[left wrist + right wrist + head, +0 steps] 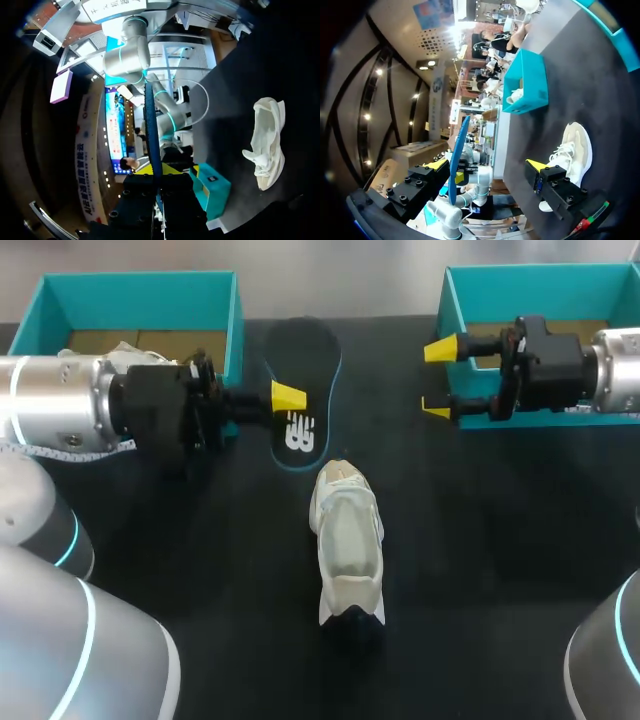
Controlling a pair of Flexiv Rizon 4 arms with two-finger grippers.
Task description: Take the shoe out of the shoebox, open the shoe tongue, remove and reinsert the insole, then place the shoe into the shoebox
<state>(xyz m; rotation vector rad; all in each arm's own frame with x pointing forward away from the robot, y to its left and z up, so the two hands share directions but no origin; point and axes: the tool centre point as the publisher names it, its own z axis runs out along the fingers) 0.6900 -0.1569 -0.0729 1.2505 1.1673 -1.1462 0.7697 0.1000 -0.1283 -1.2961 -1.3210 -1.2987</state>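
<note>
— Where is the cream knit sneaker [347, 535]?
— On the middle of the black bench [500, 570], nothing touching it.
— And the dark, blue-edged foam insole [305, 360]?
— Clenched in the left tool [290, 405], toward the far edge, beside the teal box at the far left corner [140, 278].
— The right tool [440, 378]?
— Released and empty, fingers spread, at the far-right teal box [520, 270].
</note>
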